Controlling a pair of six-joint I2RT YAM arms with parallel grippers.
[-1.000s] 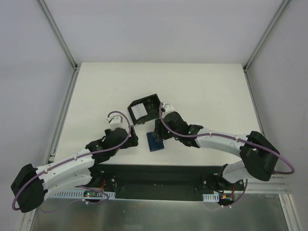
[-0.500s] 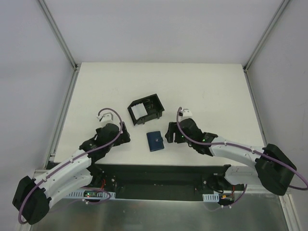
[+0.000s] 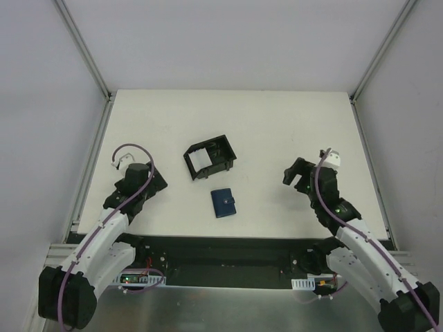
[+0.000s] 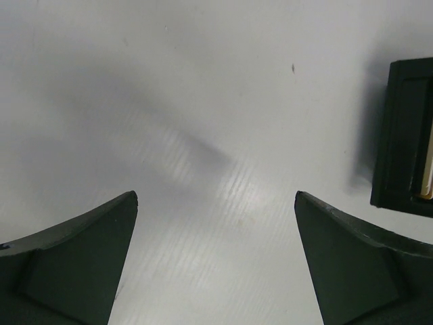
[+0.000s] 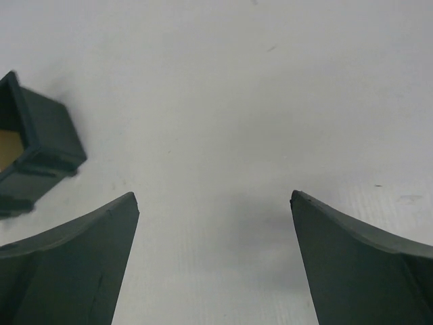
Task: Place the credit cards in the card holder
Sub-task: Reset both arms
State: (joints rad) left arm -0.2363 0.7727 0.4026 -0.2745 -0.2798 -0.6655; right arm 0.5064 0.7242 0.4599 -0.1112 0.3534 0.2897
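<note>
Wallet (image 3: pixel 223 203): lies flat and folded shut on the table (image 3: pixel 291 124), near the front edge and roughly midway between the two arms; pale snap at the right side; interior hidden. Cards (image 3: pixel 201 163): show as a white stack inside the box (image 3: pixel 220 152), in its near-left part; number not discernible. Box: black and open-topped, sits turned at an angle just behind the wallet, apart from it. Left gripper (image 3: pixel 156 185): hangs over bare table to the left of wallet and box, well apart from both, aimed toward the box; jaws spread wide, with nothing between them. Left wrist view: shows only white surface between the two dark fingers (image 4: pixel 81 264), plus one side of the box (image 4: pixel 406 135) at the right edge of the picture, with a pale sliver at its inner rim, too small to identify. Right gripper (image 3: pixel 291 173): hangs over bare table to the right of the wallet, well apart from it, aimed leftward; jaws likewise spread wide and holding nothing. Right wrist view: shows white surface between the fingers (image 5: pixel 67 264) and a corner of the box (image 5: pixel 40 142) at the left edge of the picture, clear of both fingertips.
</note>
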